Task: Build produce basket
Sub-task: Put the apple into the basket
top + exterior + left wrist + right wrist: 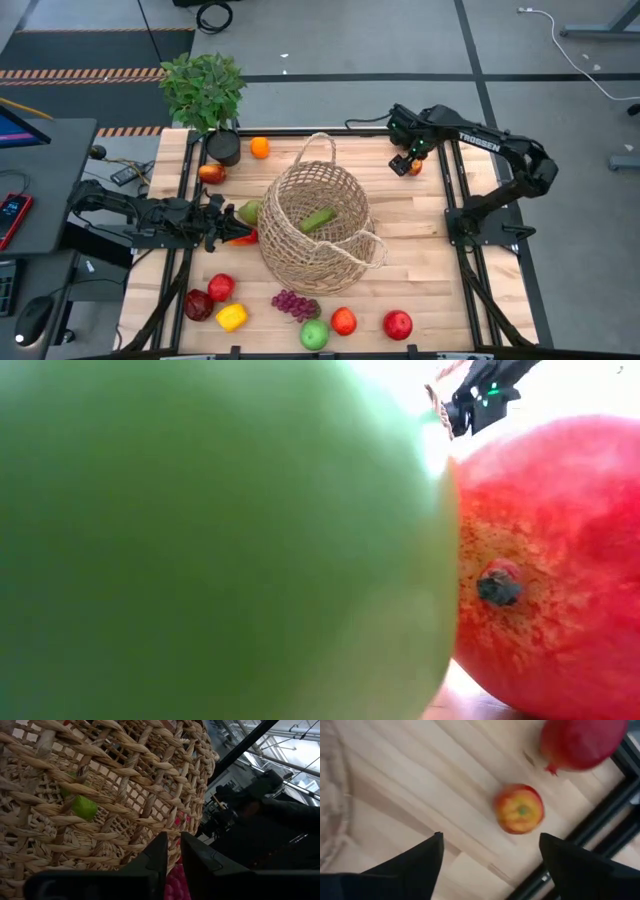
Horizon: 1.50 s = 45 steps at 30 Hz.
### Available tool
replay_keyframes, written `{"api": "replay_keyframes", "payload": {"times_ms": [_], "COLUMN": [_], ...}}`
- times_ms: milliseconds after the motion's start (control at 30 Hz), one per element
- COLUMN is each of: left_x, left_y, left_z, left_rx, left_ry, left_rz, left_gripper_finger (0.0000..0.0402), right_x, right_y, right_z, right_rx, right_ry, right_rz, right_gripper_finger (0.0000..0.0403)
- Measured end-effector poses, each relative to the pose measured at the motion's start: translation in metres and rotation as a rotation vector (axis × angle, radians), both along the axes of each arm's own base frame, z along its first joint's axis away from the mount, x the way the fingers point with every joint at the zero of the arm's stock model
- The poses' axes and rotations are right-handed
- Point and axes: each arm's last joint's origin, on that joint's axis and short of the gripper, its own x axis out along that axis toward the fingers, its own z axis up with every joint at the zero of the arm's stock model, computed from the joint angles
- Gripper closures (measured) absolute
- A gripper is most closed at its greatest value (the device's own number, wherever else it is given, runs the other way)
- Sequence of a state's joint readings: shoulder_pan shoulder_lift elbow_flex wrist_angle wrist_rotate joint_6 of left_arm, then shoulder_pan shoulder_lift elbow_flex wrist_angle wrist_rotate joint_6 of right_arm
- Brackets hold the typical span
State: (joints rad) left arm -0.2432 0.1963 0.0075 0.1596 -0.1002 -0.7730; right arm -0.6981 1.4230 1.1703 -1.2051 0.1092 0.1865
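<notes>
Basket between spread right gripper, pinched left gripper.

Tan open-weave basket holding a green cucumber. Pale striped wood table. Orange by the black pot, purple grapes, yellow pepper, green apple, red apple.

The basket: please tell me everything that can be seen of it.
The basket is large, round, tan open-weave wicker with looped handles. It stands upright on the middle of the wooden table, its mouth facing up. A green vegetable lies inside. The left gripper is close beside its left wall.
</notes>
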Motion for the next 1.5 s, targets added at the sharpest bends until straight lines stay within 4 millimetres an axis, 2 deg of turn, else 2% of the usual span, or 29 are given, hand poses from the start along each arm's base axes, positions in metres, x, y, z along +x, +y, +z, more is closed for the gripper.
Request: {"api": "replay_keyframes", "payload": {"times_ms": [200, 733, 1133, 1300, 1500], "left_x": [0.000, 0.000, 0.000, 0.000, 0.000], "left_y": [0.000, 0.000, 0.000, 0.000, 0.000], "left_z": [0.000, 0.000, 0.000, 0.000, 0.000], "left_rx": [-0.001, 0.000, 0.000, 0.000, 0.000], "left_ry": [-0.001, 0.000, 0.000, 0.000, 0.000], "left_rz": [0.000, 0.000, 0.000, 0.000, 0.000], "left_gripper_finger": [0.0345, 0.0341, 0.0339, 0.0344, 0.0340], "right_x": [-0.007, -0.004, -0.001, 0.001, 0.003], "right_y": [-0.018, -0.057, -0.071, -0.074, -0.076], "right_z": [-0.012, -0.059, -0.100, -0.113, -0.115], "right_rx": [0.047, 0.139, 0.249, 0.283, 0.259], "right_ry": [0.050, 0.144, 0.232, 0.262, 0.239], "right_rz": [-0.062, -0.070, -0.043, -0.028, -0.024], "right_gripper_finger": [0.0007, 0.0004, 0.0005, 0.0015, 0.0049]}}
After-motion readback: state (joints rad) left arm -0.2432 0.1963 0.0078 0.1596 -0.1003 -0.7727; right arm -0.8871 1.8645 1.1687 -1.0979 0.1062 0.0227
